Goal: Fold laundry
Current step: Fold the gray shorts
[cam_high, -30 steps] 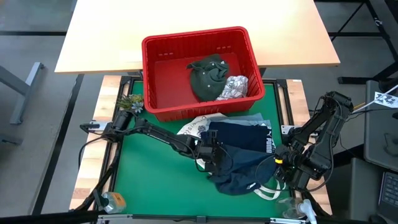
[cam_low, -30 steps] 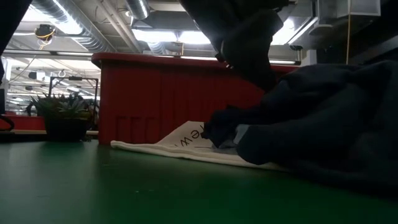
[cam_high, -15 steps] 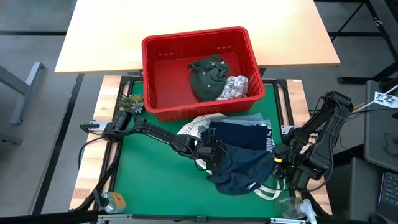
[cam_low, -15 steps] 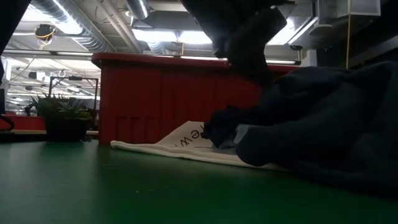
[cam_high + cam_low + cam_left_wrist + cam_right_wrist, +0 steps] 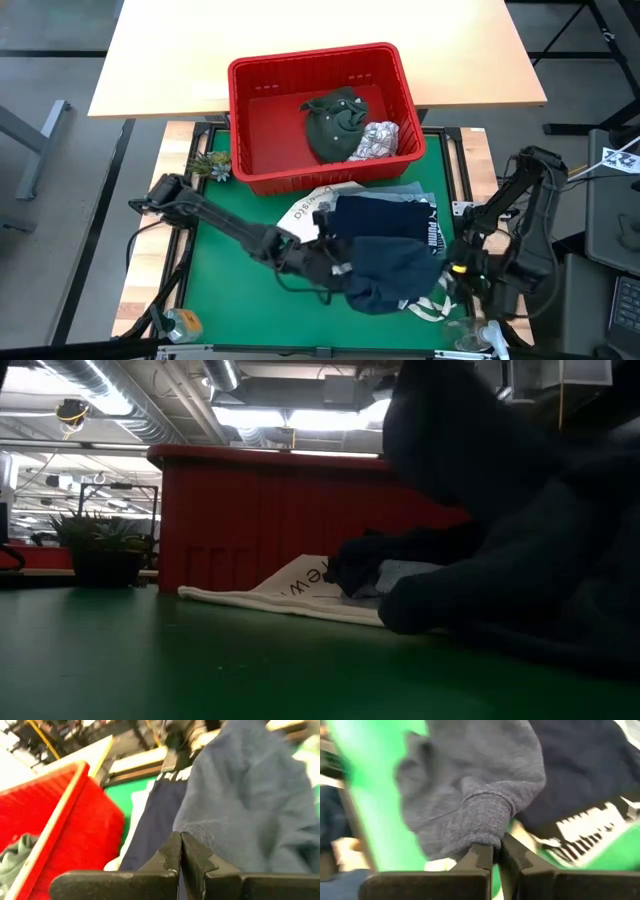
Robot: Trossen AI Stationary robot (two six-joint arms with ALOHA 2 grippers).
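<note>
Both tools (image 5: 180, 851) (image 5: 496, 854) pinch navy garment (image 5: 395, 270), prob. hems.

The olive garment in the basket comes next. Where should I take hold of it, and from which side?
Grip the olive garment at the raised fold on top of its crumpled heap and come straight down from above. The red basket walls block any side approach, and the printed white garment lies against it on the right, so stay left of that.

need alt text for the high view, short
Two dark robot arms pinch a crumpled navy blue garment on a green table mat, left pincer and right pincer both shut on it. Behind sits a red plastic slotted basket holding more clothes.
</note>
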